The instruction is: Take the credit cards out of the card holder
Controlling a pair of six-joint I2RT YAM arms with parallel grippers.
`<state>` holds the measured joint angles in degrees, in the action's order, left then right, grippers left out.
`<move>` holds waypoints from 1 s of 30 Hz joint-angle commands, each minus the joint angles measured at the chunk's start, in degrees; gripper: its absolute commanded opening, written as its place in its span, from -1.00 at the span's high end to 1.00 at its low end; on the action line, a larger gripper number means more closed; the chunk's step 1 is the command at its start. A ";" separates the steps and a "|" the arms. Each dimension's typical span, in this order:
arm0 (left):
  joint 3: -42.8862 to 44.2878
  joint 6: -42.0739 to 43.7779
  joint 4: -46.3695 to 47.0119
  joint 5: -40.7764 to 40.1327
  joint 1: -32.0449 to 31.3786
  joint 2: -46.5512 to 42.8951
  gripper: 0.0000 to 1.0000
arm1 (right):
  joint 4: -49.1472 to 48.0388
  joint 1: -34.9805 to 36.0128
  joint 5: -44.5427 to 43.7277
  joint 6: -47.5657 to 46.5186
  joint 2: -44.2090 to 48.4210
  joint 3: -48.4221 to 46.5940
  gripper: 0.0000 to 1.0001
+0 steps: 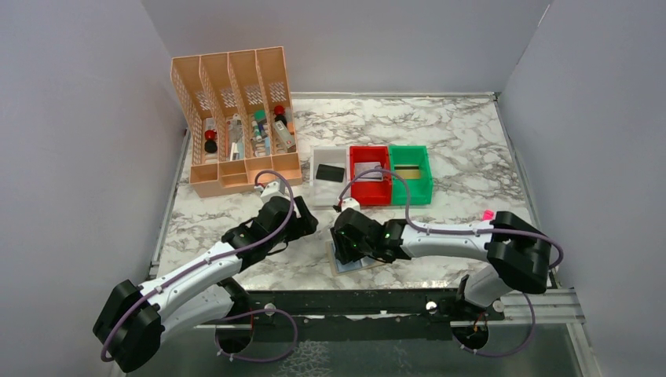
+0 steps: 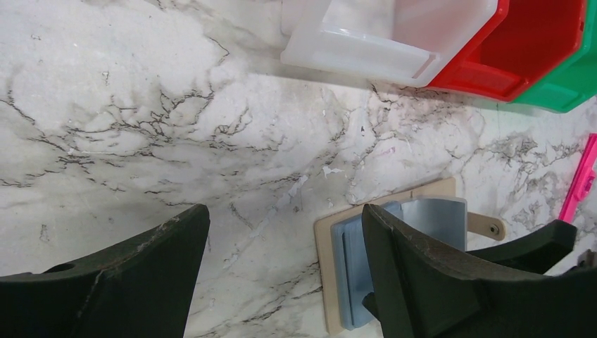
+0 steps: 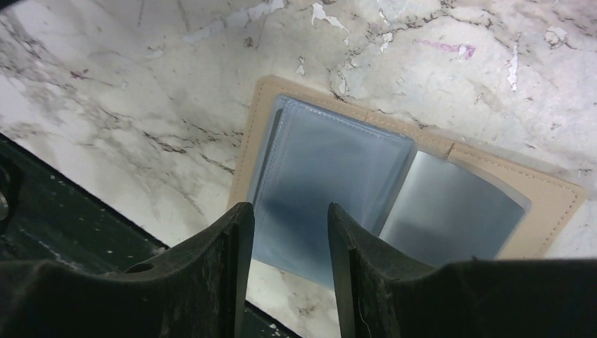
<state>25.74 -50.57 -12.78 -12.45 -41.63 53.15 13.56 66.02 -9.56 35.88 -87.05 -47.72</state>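
Holder [image 3: 338,169], open near the table [image 3: 105,120] edge, could be snagged and dragged off by the right gripper [image 3: 288,211], whose parted jaws hold nothing.

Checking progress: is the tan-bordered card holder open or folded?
Open: the flat tan-bordered, blue-grey card holder lies spread on the marble tabletop, both panels facing up.

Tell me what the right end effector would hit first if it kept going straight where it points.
Probably the card holder: its blue-grey panel fills the gap straight ahead of the right end effector. How far off it lies is unclear.
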 commanded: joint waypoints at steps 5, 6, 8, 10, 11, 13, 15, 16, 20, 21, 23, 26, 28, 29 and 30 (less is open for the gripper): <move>1.29 -0.15 0.33 -1.26 0.23 0.06 -0.66 | 4.98 2.05 -4.23 -2.20 -5.98 -3.72 -0.04; 1.17 -0.21 0.37 -1.19 0.23 0.03 -0.66 | 5.95 2.16 -5.60 -1.84 -6.64 -3.98 -0.04; 1.03 -0.29 0.46 -1.12 0.23 -0.07 -0.66 | 7.82 2.20 -7.77 -1.32 -7.95 -4.65 -0.02; 0.77 -0.40 0.47 -1.17 0.23 -0.25 -0.66 | 9.11 2.20 -9.89 -0.47 -9.47 -5.09 0.06; 0.72 -0.49 0.52 -1.17 0.23 -0.28 -0.66 | 9.57 2.85 -10.47 -0.20 -10.01 -5.14 0.13; 0.61 -0.49 0.64 -1.18 0.23 -0.37 -0.66 | 10.25 3.58 -11.49 0.93 -10.85 -5.30 0.29; 0.59 -0.38 0.65 -1.09 0.23 -0.31 -0.66 | 9.90 3.59 -11.53 1.30 -11.05 -5.13 0.40; 0.59 -0.41 0.65 -1.07 0.23 -0.34 -0.66 | 9.68 3.66 -11.38 1.44 -11.05 -5.02 0.46; 0.39 -0.50 0.93 -0.78 0.25 -0.12 -0.66 | 9.89 3.61 -11.45 2.67 -11.31 -5.44 0.65; 0.37 -0.50 1.06 -0.55 0.26 0.05 -0.66 | 10.08 3.67 -11.67 3.24 -11.34 -5.57 0.69; 0.37 -0.42 1.28 -0.12 0.24 0.44 -0.66 | 10.89 3.62 -12.56 4.72 -11.23 -5.81 0.75; 0.32 -0.24 1.87 0.90 0.23 1.15 -0.66 | 10.64 3.62 -13.36 6.24 -10.01 -5.78 0.83; 0.30 -0.15 2.25 1.37 0.29 1.48 -0.66 | 9.73 3.64 -13.22 6.73 -8.65 -5.65 0.88; 0.25 -0.15 2.41 1.49 0.24 1.70 -0.66 | 9.22 3.60 -12.97 6.87 -7.91 -5.65 0.91; 0.25 -0.06 2.44 1.61 0.23 1.84 -0.66 | 8.76 3.60 -12.96 7.06 -7.05 -5.57 0.93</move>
<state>25.74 -50.59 -12.27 -12.21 -41.63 54.33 19.33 69.76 -20.18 40.97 -95.07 -54.54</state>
